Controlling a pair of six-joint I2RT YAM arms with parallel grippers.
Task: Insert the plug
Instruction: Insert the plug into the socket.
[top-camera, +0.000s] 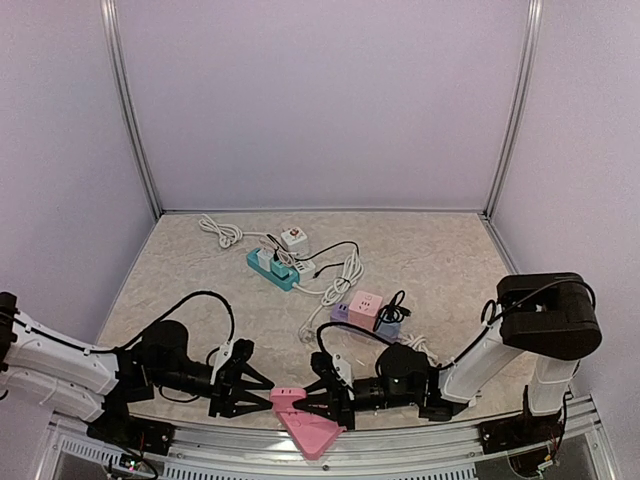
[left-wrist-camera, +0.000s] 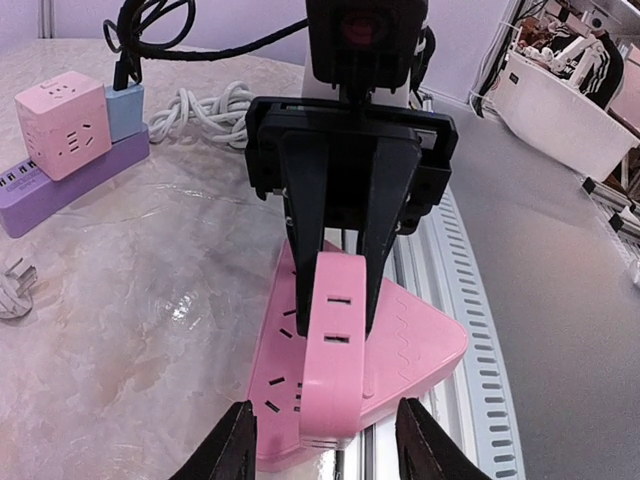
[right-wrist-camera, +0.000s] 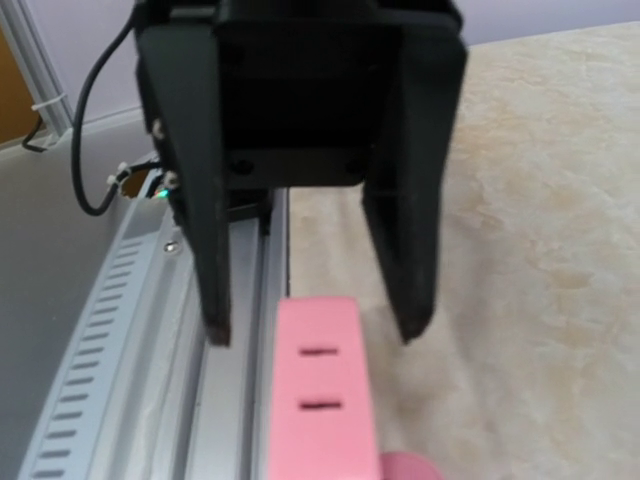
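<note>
Left wrist view: the left hand (left-wrist-camera: 326, 408) stands spread apart astride the near end of a pink slotted plastic bar (left-wrist-camera: 333, 360), seemingly to guide it. Beyond, the right hand (left-wrist-camera: 338, 330) clamps it over a pink triangular socket base (left-wrist-camera: 422, 345).

Tabletop (left-wrist-camera: 120, 300): is looking like polished beige-veined stone, smooth and glossy, catching the light.
Pink socket bar (left-wrist-camera: 335, 380): is showing smooth plastic with a soft sheen.
Pink triangular block (left-wrist-camera: 425, 345): is showing the same smooth plastic.
Right pincer (left-wrist-camera: 340, 320): is looking like matt black plastic.
Near rail (left-wrist-camera: 480, 400): is showing slotted grey metal with a satin finish.
</note>
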